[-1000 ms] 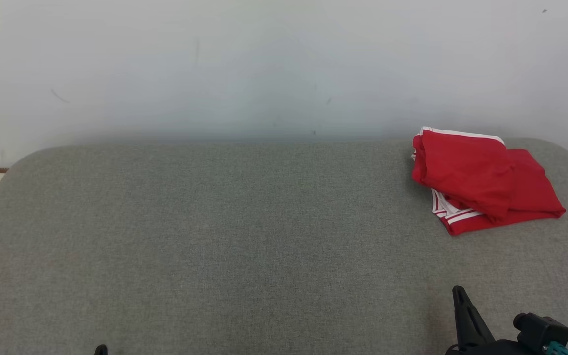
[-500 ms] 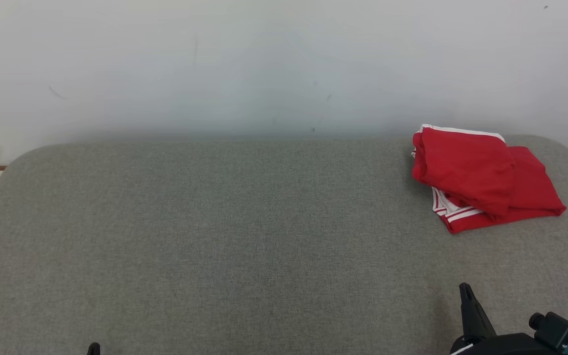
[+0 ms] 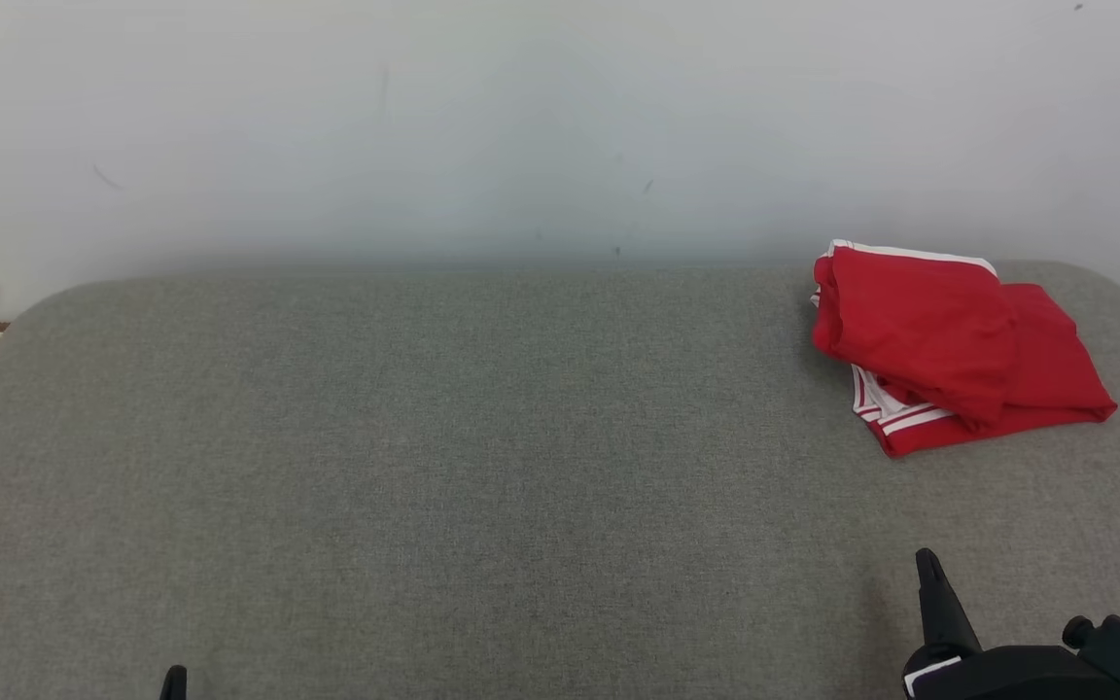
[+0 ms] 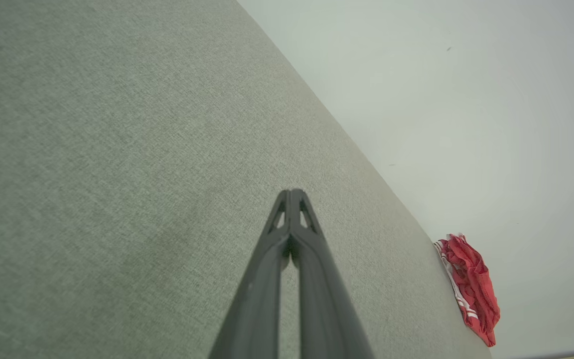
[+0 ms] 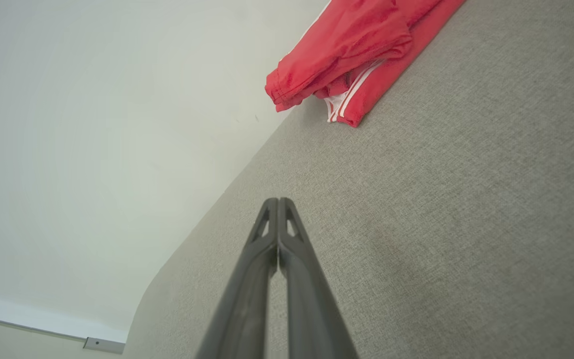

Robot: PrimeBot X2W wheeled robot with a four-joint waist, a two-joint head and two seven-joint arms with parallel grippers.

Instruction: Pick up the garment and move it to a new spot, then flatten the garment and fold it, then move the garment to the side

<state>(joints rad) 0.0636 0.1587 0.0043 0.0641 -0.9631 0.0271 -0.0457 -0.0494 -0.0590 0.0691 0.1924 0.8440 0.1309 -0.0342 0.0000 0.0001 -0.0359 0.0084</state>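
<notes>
Right fingers (image 3: 937, 603) and left fingers (image 3: 173, 683), both closed and empty, have edged outward; the folded red white-trimmed garment (image 3: 949, 340) looks soft, light, best pinched at a hem.

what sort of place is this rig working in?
Probably a bare indoor test room: a grey fabric-covered surface with rounded corners against a plain white wall, with a folded red garment with white stripes lying on it.
</notes>
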